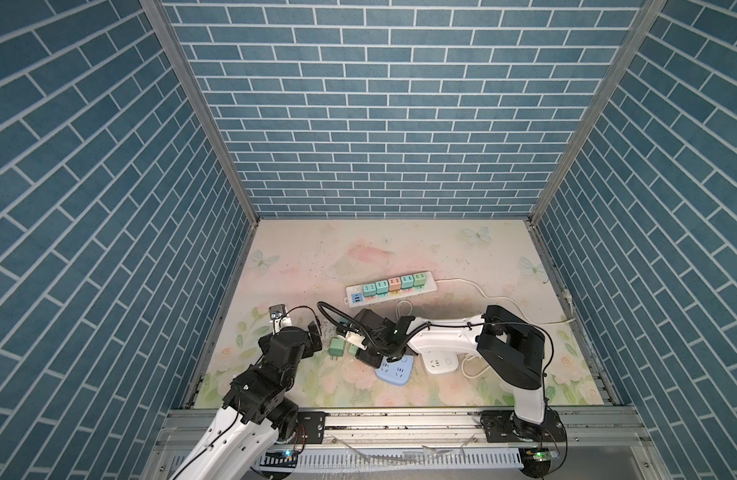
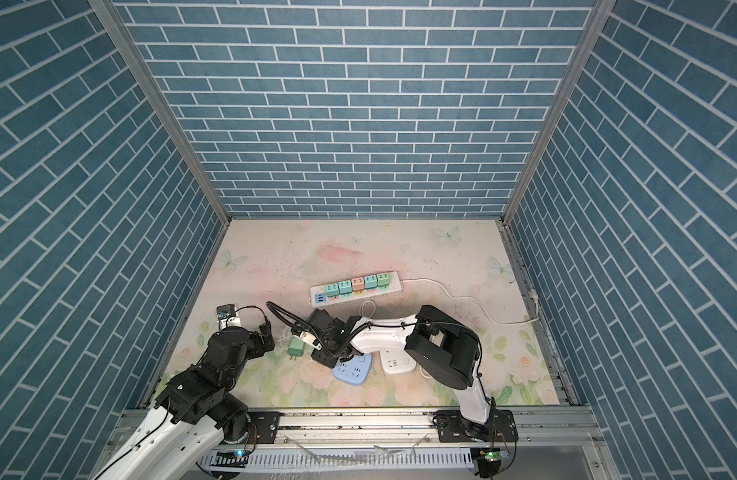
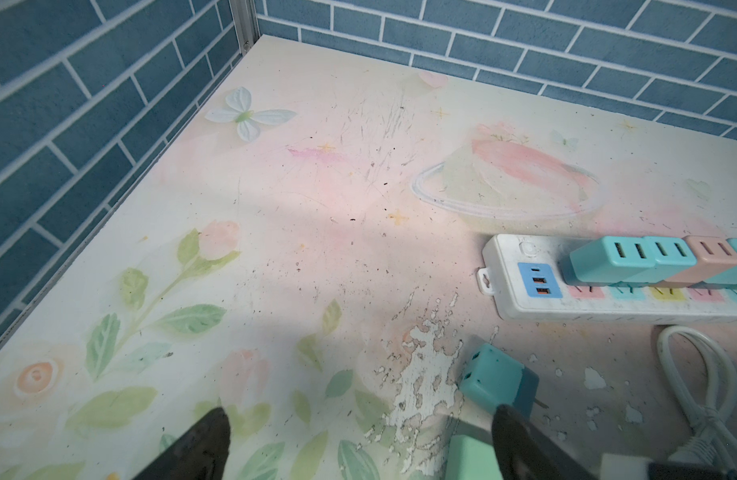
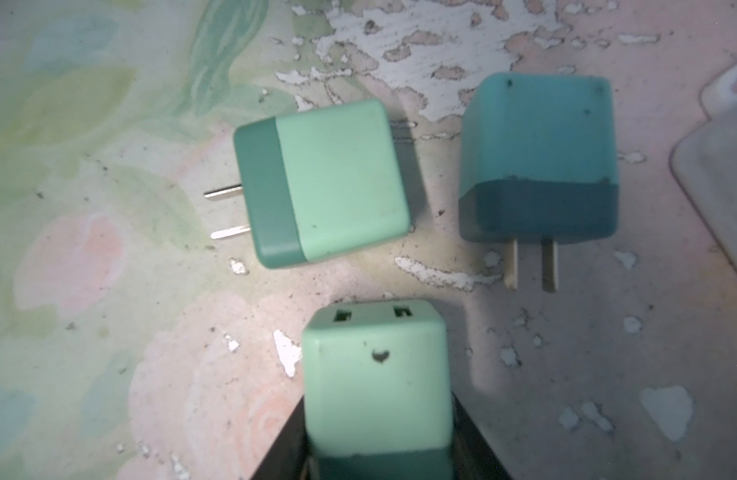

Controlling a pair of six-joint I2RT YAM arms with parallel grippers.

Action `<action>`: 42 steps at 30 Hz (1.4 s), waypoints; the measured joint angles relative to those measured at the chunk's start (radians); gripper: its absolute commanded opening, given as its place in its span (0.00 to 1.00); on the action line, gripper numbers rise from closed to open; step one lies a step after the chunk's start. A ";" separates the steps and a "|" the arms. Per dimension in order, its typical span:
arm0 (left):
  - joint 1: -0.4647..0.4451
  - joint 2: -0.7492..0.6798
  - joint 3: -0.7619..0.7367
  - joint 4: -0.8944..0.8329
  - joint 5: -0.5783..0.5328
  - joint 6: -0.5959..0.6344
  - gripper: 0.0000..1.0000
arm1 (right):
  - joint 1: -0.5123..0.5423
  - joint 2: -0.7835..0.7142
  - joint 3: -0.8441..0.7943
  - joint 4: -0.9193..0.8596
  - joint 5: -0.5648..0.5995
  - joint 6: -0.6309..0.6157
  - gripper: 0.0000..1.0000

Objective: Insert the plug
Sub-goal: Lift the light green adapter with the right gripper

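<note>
No word, brand name or number can be read anywhere in these views. The long white plastic power strip (image 3: 608,305) carries only a faint, blurred mark near its round button (image 3: 528,248), too small to make out in the left wrist view. The mint-green cube-shaped plastic plug (image 4: 377,374), seen in the right wrist view, bears a small dark heart-shaped mark (image 4: 380,356) on the face towards the camera, and no lettering.

Blue brick wallpaper (image 1: 383,104) is wrapping the whole booth, and the floral tabletop (image 1: 300,257) is peeling pretty badly in one patch (image 3: 425,365).
</note>
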 measured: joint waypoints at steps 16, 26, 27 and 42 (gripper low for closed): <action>0.000 0.000 0.000 0.000 0.000 0.000 1.00 | 0.000 0.009 -0.001 0.021 -0.013 0.027 0.47; 0.000 0.000 0.024 -0.032 -0.061 -0.100 0.99 | 0.000 -0.002 -0.043 0.106 -0.017 0.041 0.21; 0.000 0.000 0.035 -0.038 -0.067 -0.122 1.00 | 0.000 -0.012 -0.064 0.128 -0.014 0.041 0.20; 0.000 -0.175 0.049 0.026 0.138 -0.108 1.00 | -0.026 -0.475 -0.422 0.404 0.168 0.046 0.09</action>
